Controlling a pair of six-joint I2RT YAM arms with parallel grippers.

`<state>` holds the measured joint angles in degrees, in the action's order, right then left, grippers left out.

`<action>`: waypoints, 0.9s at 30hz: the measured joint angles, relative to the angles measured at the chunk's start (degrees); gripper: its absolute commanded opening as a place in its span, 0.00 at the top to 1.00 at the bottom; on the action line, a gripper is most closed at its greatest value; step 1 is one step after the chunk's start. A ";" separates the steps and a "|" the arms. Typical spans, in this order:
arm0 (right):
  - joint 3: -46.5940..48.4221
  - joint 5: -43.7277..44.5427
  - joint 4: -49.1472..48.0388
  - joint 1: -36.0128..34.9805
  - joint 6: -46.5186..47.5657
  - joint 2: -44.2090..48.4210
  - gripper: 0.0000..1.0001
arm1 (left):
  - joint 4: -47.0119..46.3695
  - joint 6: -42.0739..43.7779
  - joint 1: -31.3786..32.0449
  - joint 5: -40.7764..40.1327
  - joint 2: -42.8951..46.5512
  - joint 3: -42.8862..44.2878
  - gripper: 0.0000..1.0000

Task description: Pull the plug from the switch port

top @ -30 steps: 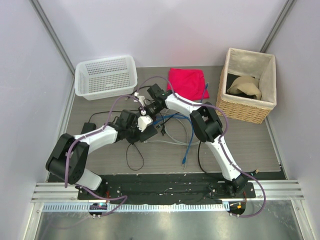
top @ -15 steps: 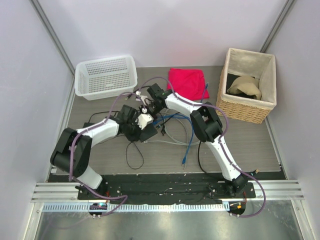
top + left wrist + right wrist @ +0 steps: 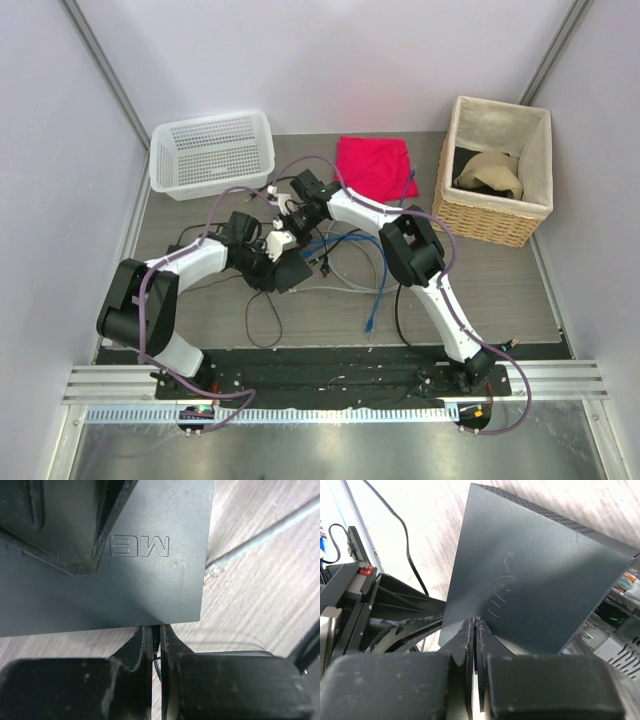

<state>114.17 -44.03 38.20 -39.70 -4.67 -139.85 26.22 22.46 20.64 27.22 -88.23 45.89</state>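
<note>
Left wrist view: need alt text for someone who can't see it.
A flat matte black switch fills the upper left of the frame, with embossed letters on its face. The left gripper, its dark fingers nearly touching, sits just under the switch's near edge. A grey cable crosses the wood-grain table at right.

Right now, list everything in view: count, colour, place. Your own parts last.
switch: one, matte black, mid-table between both grippers.
plastic basket: one, white, far left.
cloth: one, red, far centre.
wicker basket: one, tan, far right.
beige fabric: one, inside the wicker basket.
cables: several, blue, grey and black, tangled mid-table.
table: one, grey wood-grain.
left gripper: one, black, shut, tips at the switch's edge.
right gripper: one, black, shut, tips at the switch's edge.
</note>
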 measured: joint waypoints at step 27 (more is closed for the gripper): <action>-0.02 0.24 -0.61 -0.31 0.04 -0.02 0.99 | 11.04 0.44 -2.40 -2.21 -2.43 6.25 1.00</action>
<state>114.15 -43.79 37.58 -40.01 -4.62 -139.87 37.26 22.90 18.24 25.02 -90.65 52.14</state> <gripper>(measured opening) 0.042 0.072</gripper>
